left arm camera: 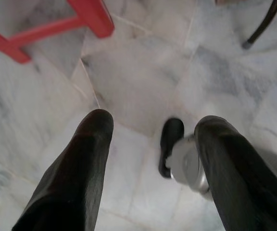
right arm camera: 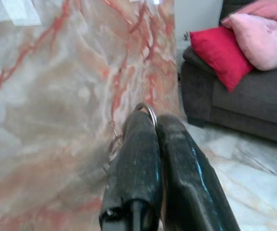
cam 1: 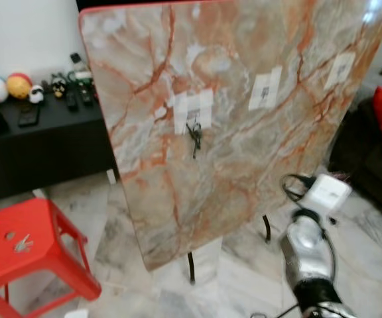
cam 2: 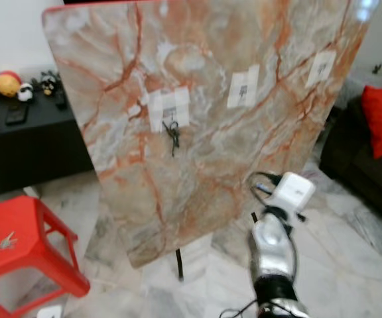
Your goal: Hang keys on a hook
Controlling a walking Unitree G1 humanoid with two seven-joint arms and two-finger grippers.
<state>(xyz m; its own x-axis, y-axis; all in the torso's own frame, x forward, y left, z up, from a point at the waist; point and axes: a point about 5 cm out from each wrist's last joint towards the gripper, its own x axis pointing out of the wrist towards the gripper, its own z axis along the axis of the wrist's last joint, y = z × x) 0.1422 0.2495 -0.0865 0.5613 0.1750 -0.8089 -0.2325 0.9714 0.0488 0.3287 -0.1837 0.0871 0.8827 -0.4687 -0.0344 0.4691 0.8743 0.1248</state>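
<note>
A: Largest first: what stands ahead of the right end effector [right arm camera: 150, 126]?

B: The marble panel [cam 1: 244, 99], propped upright on thin black legs. From my station it sits just beyond the fingertips and up from them. Three white taped patches run across it, each seeming to carry a hook; the leftmost hook [cam 1: 192, 118] already bears a dark key bunch [cam 1: 195, 139].

A: And off to the sides?

B: Far to the left of that end effector, the red stool [cam 1: 25, 248], with a second set of keys [cam 1: 22, 244] lying flat on its seat, within reach for a later pick I judge. Behind it a black counter [cam 1: 38, 142] carries toys and remotes. To the right, a dark sofa with a red cushion [right arm camera: 220, 55].

A: State of the right end effector?

B: Fingers pressed together, clamped on a metal key ring [right arm camera: 147, 110] that pokes out at the tips; I hold it ring-forward so the loop can slip over a free hook.

A: The left one?

B: The left end effector [left arm camera: 150, 144] hangs idle over the floor, fingers apart, holding nothing.
</note>
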